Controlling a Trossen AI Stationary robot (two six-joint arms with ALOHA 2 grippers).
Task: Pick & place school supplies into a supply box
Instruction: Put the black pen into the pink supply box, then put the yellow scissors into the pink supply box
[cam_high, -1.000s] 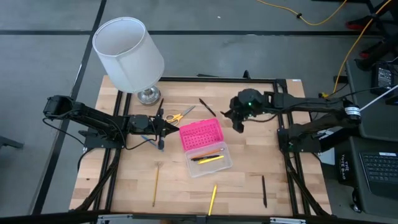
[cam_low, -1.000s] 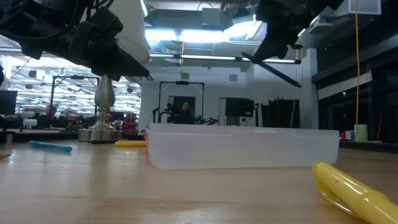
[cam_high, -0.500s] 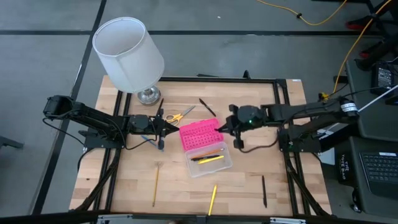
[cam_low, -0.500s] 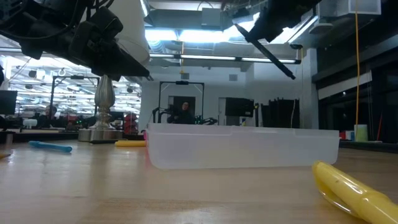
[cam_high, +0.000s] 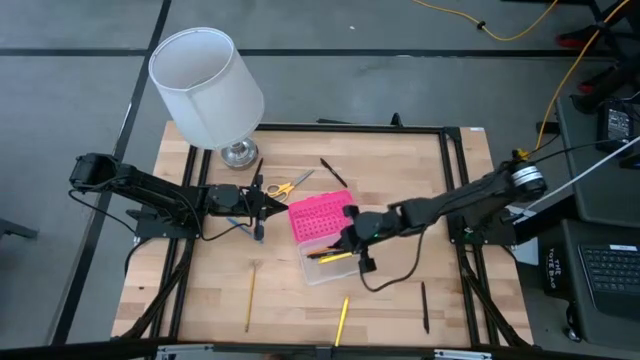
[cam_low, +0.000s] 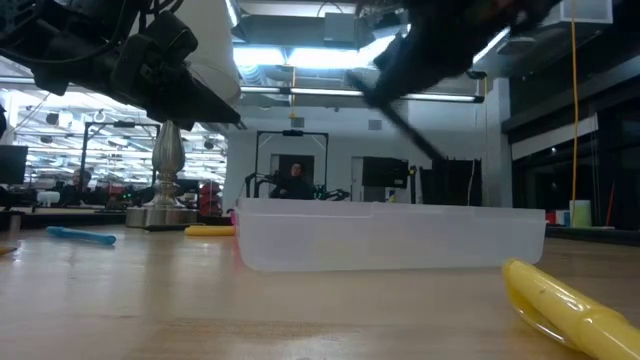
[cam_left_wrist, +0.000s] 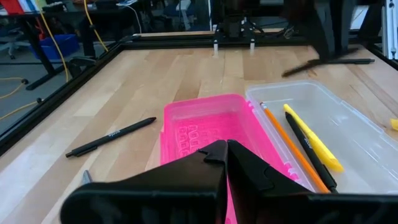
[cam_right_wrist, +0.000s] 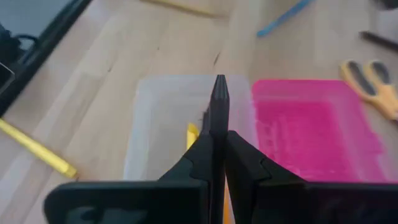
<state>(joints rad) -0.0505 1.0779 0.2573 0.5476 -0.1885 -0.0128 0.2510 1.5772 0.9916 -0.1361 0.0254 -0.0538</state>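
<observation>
Placing is the step in hand: a black pen (cam_right_wrist: 219, 118) is pinched in the right end effector (cam_high: 352, 232) and held over the clear tray of the supply box (cam_high: 350, 262) mid-bench. Next, it should be lowered inside and let go. The left end effector (cam_high: 262, 208) is clenched on nothing, beside the pink lid (cam_high: 322, 215).

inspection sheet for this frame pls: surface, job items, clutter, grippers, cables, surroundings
Surface: wooden table.
Job items: open box, pink lid beside clear base; yellow, orange and black pens inside. Loose: scissors, blue pen, black pens, pencils.
Clutter: lamp.
Grippers: right gripper shut on black pen over the base; left gripper shut, empty, beside lid.
Cables: yellow cable on floor.
Surroundings: benches, person far behind.
</observation>
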